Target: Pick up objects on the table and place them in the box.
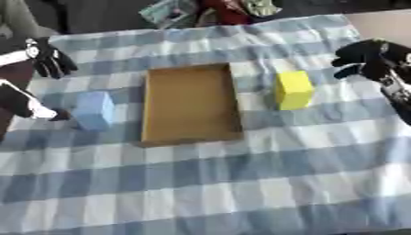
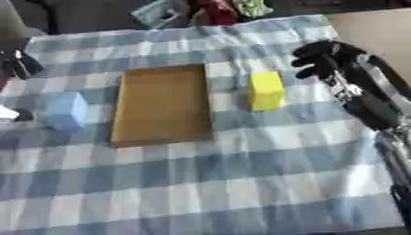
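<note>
Stood at the reach step: empty box [image 1: 190, 104] mid-counter, yellow block [image 1: 293, 89] just right of it, blue block [image 1: 94, 110] left; right hand [image 2: 325, 58] hung mostly open and empty, right of the yellow block, needing lowering; left hand [image 1: 50, 58] far-left, mostly open, empty.

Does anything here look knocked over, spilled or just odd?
Nothing stands out. The box lies flat and holds nothing, the yellow block stands right of it, the blue block left. Only the checked cloth is slightly wrinkled.
</note>
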